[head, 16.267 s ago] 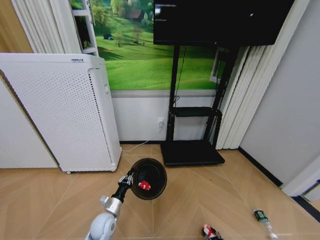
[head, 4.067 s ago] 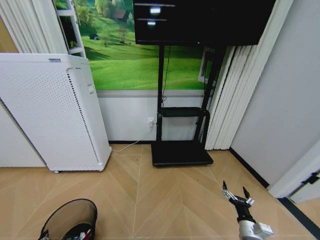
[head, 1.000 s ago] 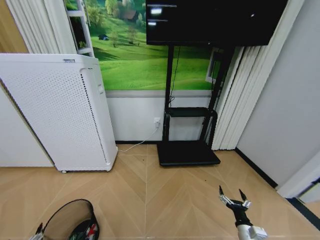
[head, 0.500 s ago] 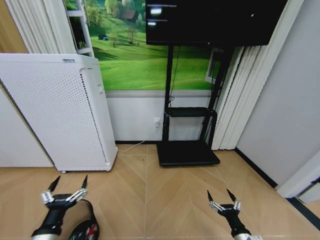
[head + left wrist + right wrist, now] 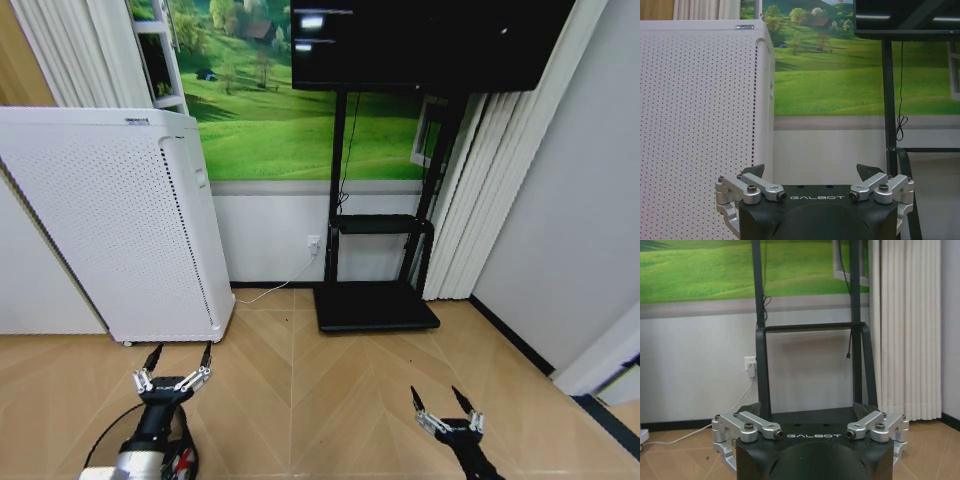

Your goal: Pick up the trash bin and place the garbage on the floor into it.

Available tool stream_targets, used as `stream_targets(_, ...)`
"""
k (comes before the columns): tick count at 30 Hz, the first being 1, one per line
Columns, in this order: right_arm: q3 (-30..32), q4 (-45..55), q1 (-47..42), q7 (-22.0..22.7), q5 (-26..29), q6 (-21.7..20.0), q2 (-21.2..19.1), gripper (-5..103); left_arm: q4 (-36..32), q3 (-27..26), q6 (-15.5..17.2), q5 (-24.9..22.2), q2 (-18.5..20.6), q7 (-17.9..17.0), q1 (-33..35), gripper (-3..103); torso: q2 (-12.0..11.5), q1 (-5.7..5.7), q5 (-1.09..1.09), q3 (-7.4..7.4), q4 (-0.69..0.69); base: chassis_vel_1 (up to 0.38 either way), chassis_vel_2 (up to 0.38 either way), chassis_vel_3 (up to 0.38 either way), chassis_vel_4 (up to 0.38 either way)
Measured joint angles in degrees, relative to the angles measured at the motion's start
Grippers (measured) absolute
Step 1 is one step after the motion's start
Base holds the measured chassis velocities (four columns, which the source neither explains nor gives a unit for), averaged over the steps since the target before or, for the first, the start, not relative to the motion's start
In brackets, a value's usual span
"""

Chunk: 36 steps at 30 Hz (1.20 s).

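The black wire-mesh trash bin (image 5: 189, 444) stands on the parquet floor (image 5: 320, 400) at the lower left of the head view, largely hidden behind my left arm. A red-and-white piece of garbage (image 5: 183, 462) shows inside it. My left gripper (image 5: 175, 362) is open and empty, raised just above the bin's far rim; in the left wrist view the left gripper (image 5: 812, 172) points at the wall. My right gripper (image 5: 447, 402) hangs open and empty over the floor at the lower right; in the right wrist view the right gripper (image 5: 807, 410) faces the TV stand.
A tall white perforated appliance (image 5: 110, 220) stands at the left against the wall. A black TV stand (image 5: 378, 300) with a screen (image 5: 430, 40) stands at centre. A white cable (image 5: 270, 292) runs to a wall socket. Bare parquet lies between the two grippers.
My left gripper has let go of the bin's rim, opened and risen. The bin stays on the floor. My right gripper has risen into view at the lower right.
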Motion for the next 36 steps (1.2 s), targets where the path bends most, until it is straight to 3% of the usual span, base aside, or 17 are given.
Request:
stream_targets(5,0.3,1.37,0.9,1.89,0.74,-2.1,-0.85,100,0.14,0.26,0.14,-0.26,-0.82,0.25,0.65,100,0.0,0.0,0.0,0.0,0.0,0.0,0.0,0.0,0.0)
stream_targets(8,0.48,1.63,1.05,2.22,0.59,-2.71,-1.09,100,-0.41,0.44,2.03,-1.73,-0.9,0.78,1.14,100,0.0,0.0,0.01,0.0,0.0,0.0,0.0,0.0,0.0)
stream_targets(25,0.53,1.52,1.15,2.24,0.45,-2.68,-1.17,100,-0.53,0.39,2.4,-2.11,-0.88,0.83,1.24,100,0.04,0.0,0.0,0.04,0.0,0.0,0.0,0.0,0.0)
stream_targets(36,0.54,1.45,1.16,2.24,0.41,-2.61,-1.18,100,-0.53,0.34,2.43,-2.11,-0.84,0.86,1.24,100,2.04,0.14,0.0,1.87,-0.01,0.0,0.0,0.0,0.0)
